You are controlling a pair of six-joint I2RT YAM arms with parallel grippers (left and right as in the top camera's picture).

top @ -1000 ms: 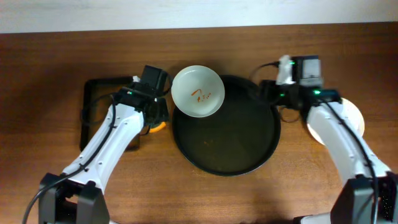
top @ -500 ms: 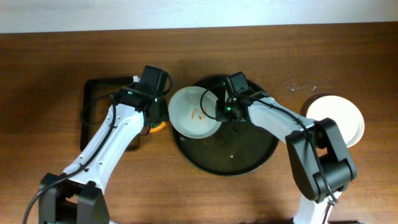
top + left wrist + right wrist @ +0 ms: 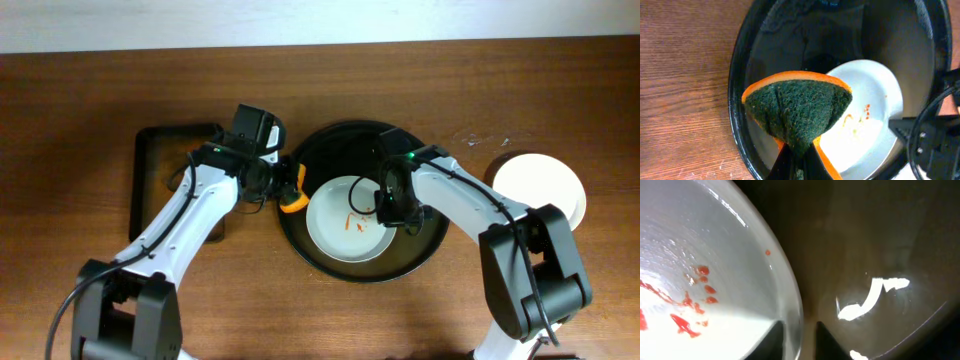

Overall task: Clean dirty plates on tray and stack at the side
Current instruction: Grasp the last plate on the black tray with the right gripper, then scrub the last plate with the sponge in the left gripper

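Sponge of orange foam with green scouring face point(image 3: 797, 107) is pinched in the left gripper point(image 3: 282, 186) over the left rim of the round black tray point(image 3: 405, 258). Inside it lies the white round plate smeared red point(image 3: 335, 238), its right rim between the right gripper's part-open fingers; a clean white plate point(image 3: 545, 185) sits near the table's right edge.

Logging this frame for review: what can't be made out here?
Left pincer: left wrist view, sponge covers most of it.
Right pincer at the dirty plate: right wrist view, bottom edge crops it; overhead, its wrist hides it.
White plate at the side: overhead, one or several, too small to tell.
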